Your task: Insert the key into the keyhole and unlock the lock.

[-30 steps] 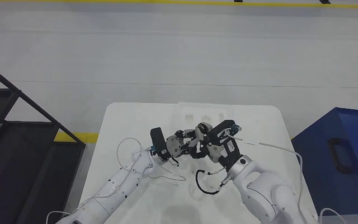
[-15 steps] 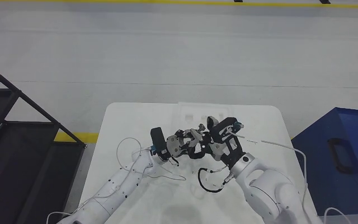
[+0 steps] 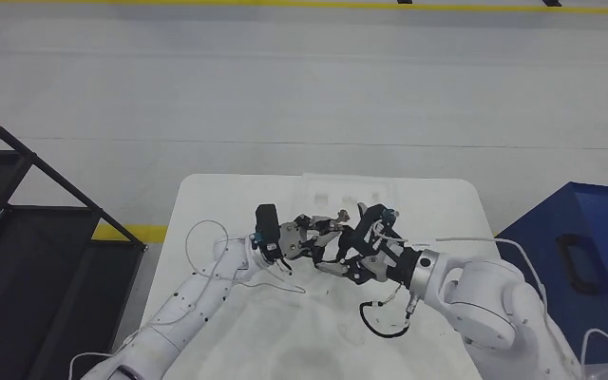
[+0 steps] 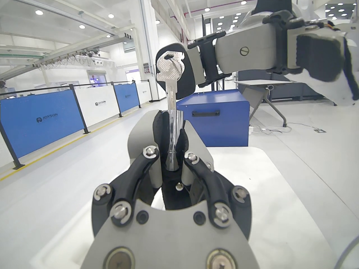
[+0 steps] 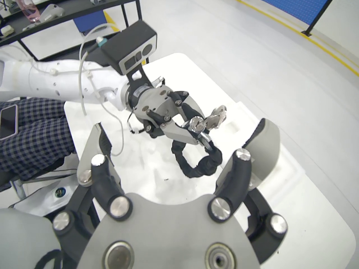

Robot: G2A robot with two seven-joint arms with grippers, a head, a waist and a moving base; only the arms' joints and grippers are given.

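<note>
My left gripper point(image 4: 169, 124) is shut on the chrome lock point(image 4: 174, 130), held above the white table point(image 3: 209, 209). The silver key point(image 4: 169, 68) sticks out of the keyhole, head outward. In the right wrist view the lock point(image 5: 196, 124) faces the camera with the key point(image 5: 217, 117) in it, and its black cable loop point(image 5: 196, 166) hangs below. My right gripper point(image 5: 182, 128) is open, its fingers spread on either side of the lock and key, apart from them. One of its black finger pads point(image 4: 182, 85) stands just behind the key head. From above, the two grippers meet near the key point(image 3: 328, 224).
A white foam tray point(image 3: 347, 185) lies at the table's far edge, just beyond the grippers. A blue cabinet point(image 3: 570, 256) stands to the right of the table and a black shelf rack point(image 3: 38, 247) to the left.
The right arm has swung outward to the right and its wrist has turned, so its gripper now faces the lock from the side. The left gripper with the lock shifted slightly away from the robot.
</note>
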